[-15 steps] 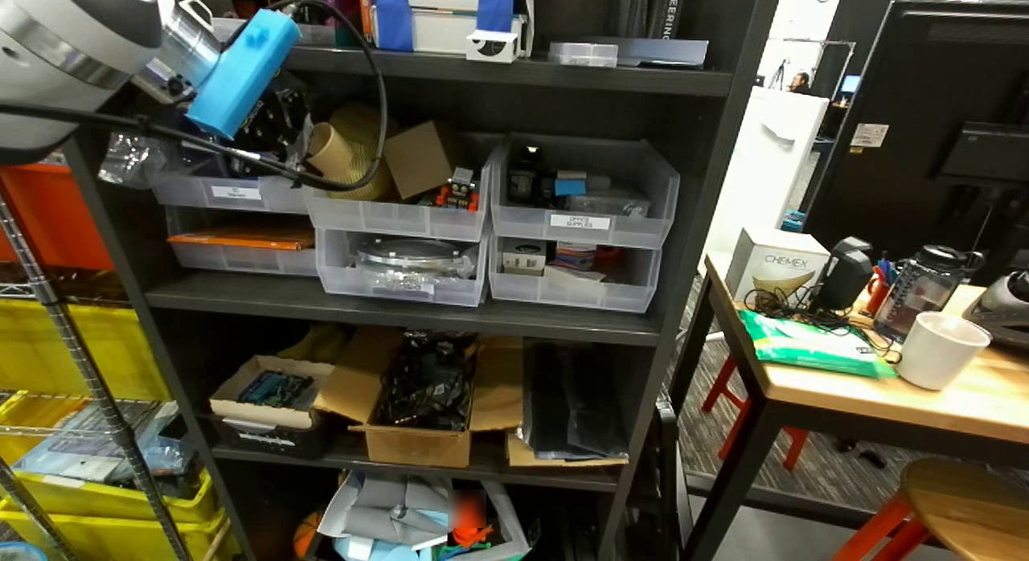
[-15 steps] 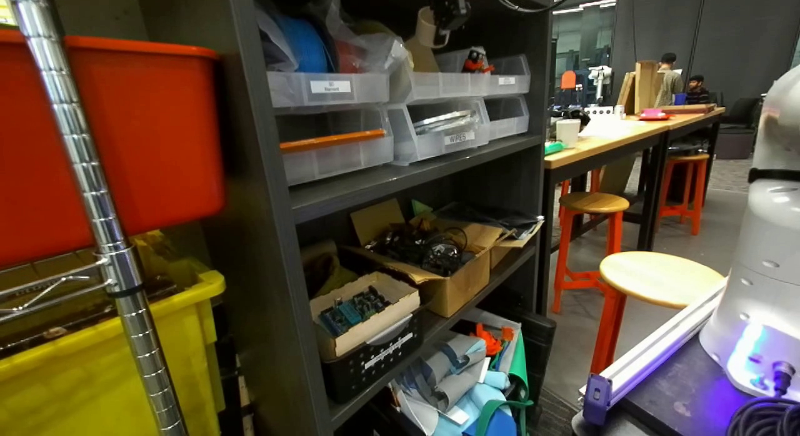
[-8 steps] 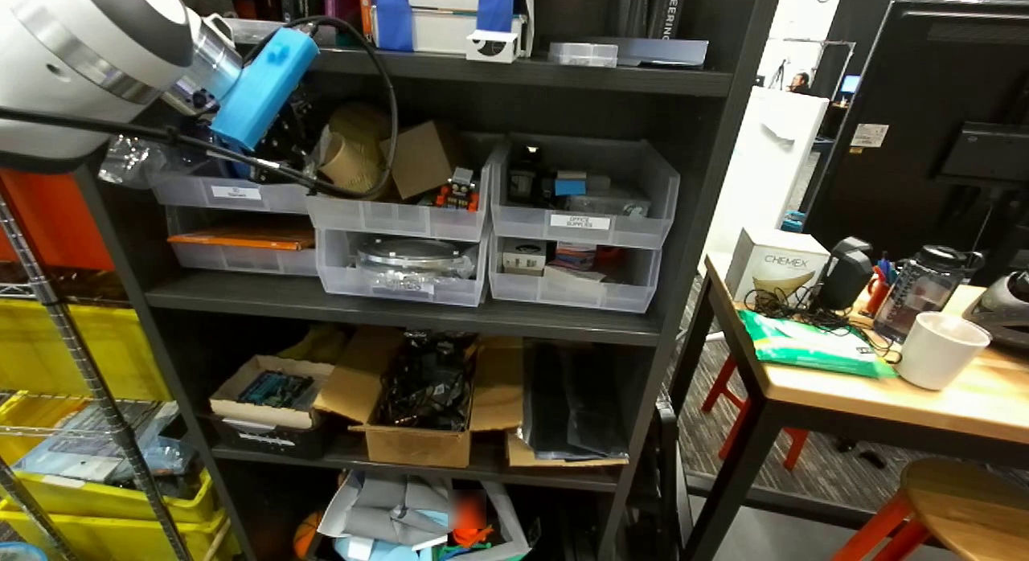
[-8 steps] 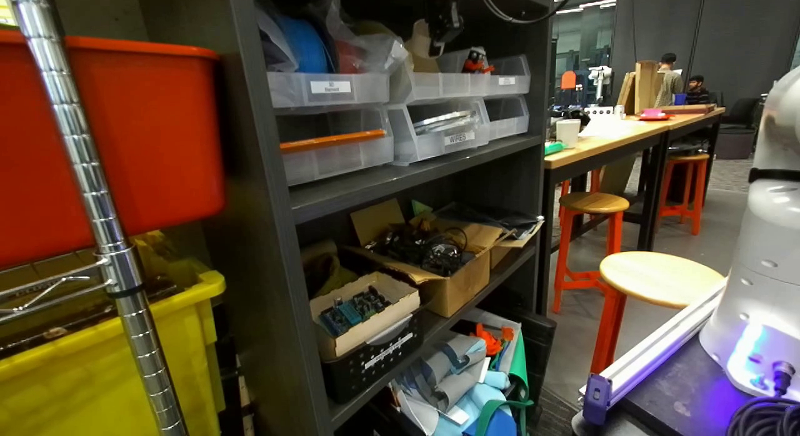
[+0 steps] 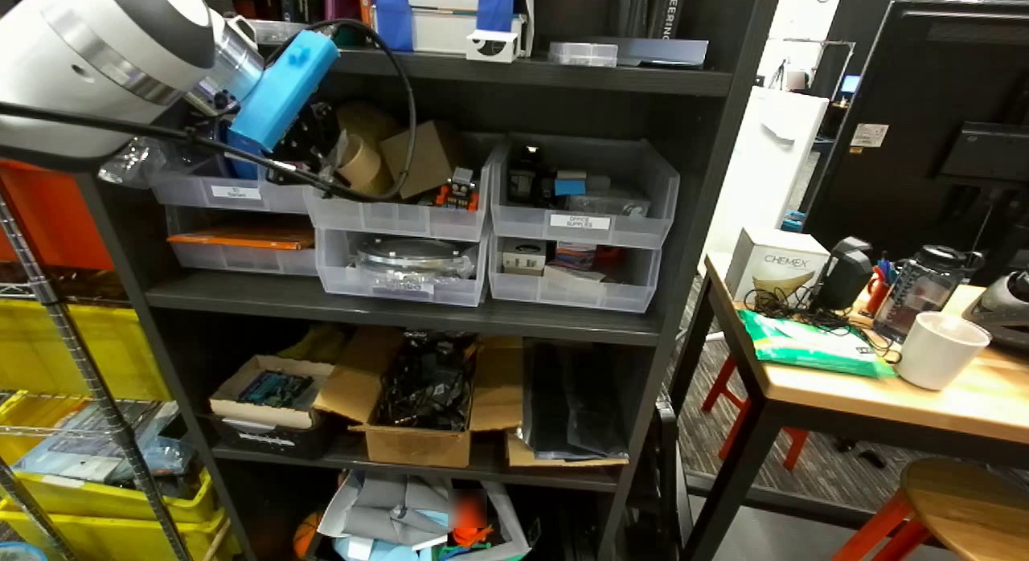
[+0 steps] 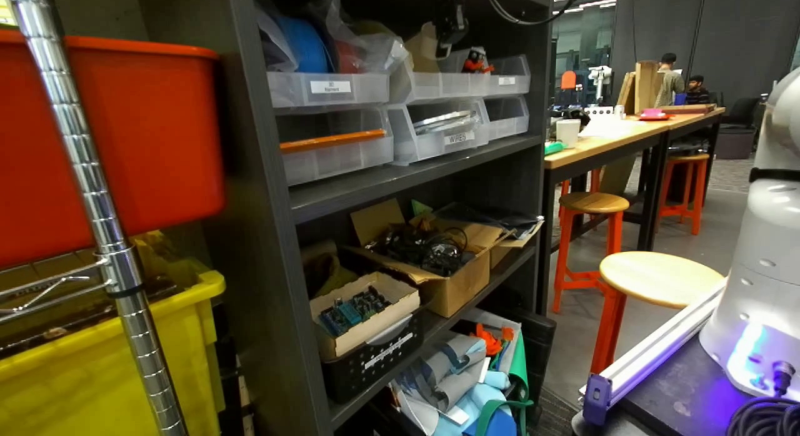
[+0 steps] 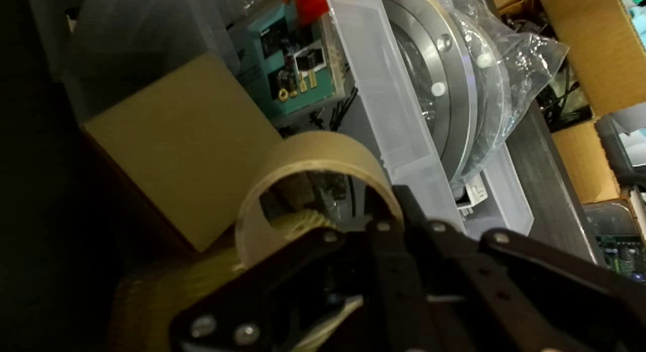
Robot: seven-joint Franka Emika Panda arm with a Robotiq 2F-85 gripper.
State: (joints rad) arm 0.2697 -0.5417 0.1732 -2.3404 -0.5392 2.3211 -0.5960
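My gripper (image 7: 398,206) is shut on the wall of a tan cardboard roll (image 7: 323,150), with one finger inside the ring and one outside. In an exterior view the roll (image 5: 362,165) is tilted above an upper clear bin (image 5: 394,217), and the dark gripper (image 5: 325,155) is partly hidden by the blue block and cable. In an exterior view the gripper (image 6: 445,44) hangs over the same bin. Beside the roll are a brown cardboard box (image 7: 186,150) and a yellowish coil (image 7: 176,296). A teal package (image 7: 298,59) lies in the bin.
A dark shelf board (image 5: 514,72) runs above the arm. A black cable (image 5: 412,127) loops off the wrist. Other clear bins stand beside, one with office supplies (image 5: 583,233) and one with filament (image 6: 328,95). A lower bin holds a bagged metal ring (image 7: 464,100). An orange toy (image 5: 458,193) sits at the bin's front.
In an exterior view the arm and the held roll have moved right and somewhat down. The roll now sits nearer the brown box. The bins have not moved.
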